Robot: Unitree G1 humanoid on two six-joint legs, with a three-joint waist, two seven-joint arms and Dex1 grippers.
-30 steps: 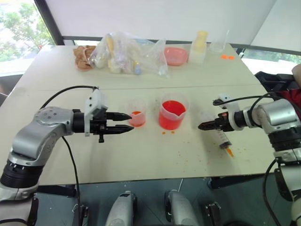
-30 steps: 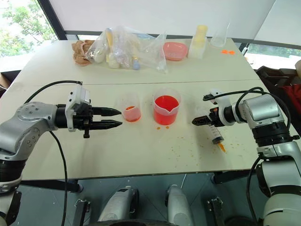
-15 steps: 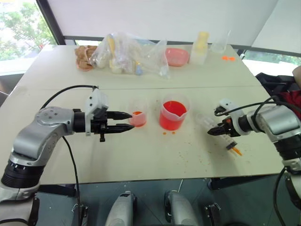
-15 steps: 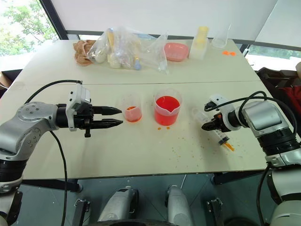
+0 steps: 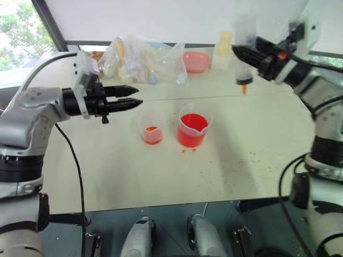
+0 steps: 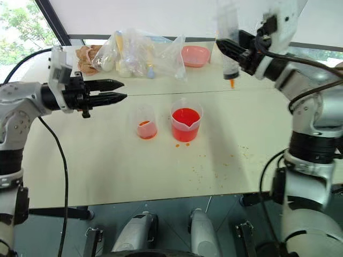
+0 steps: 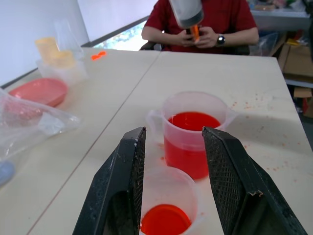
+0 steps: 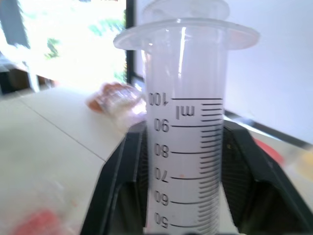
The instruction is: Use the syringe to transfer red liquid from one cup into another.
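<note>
while the right gripper [image 6: 229,47] clamps the syringe [image 6: 228,37] upright, orange tip down, high over the table [image 5: 257,139] right of the beaker [image 5: 193,128], the left gripper [image 5: 134,96] hangs part open and empty, left of the small cup [image 5: 152,132].

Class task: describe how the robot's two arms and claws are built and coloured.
Both arms have silver-grey metal shells with black joints and looping black cables. Each ends in a white wrist block and a claw, left and right, of two black tapering fingers with cross-hatched inner pads.
</note>
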